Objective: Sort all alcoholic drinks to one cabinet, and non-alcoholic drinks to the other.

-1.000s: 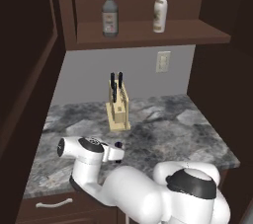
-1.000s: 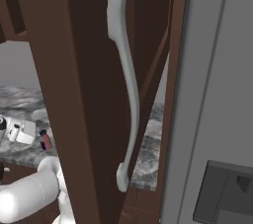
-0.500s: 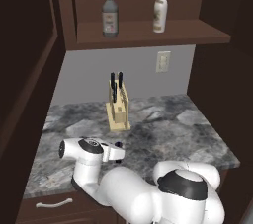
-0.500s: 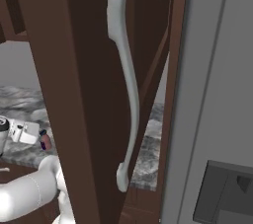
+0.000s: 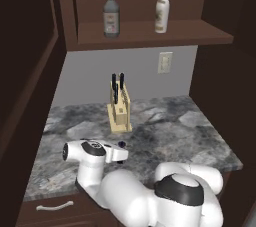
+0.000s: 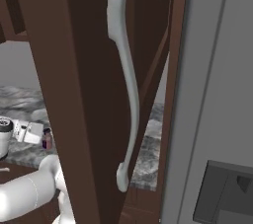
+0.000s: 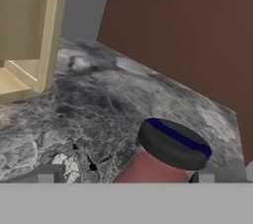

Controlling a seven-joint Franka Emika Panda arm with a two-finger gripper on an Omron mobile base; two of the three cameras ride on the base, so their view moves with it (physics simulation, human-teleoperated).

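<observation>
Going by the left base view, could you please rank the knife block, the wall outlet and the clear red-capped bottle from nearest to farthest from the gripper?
1. Knife block: on the counter just beyond the gripper.
2. Wall outlet: on the back wall, to the right.
3. Clear red-capped bottle: up on the cabinet shelf.

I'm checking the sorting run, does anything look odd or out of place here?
Nothing stands out. The clear glass bottle and cream-white bottle stand upright on the cabinet shelf; the knife block sits squarely on the counter. The small red bottle looks upright too.
</observation>
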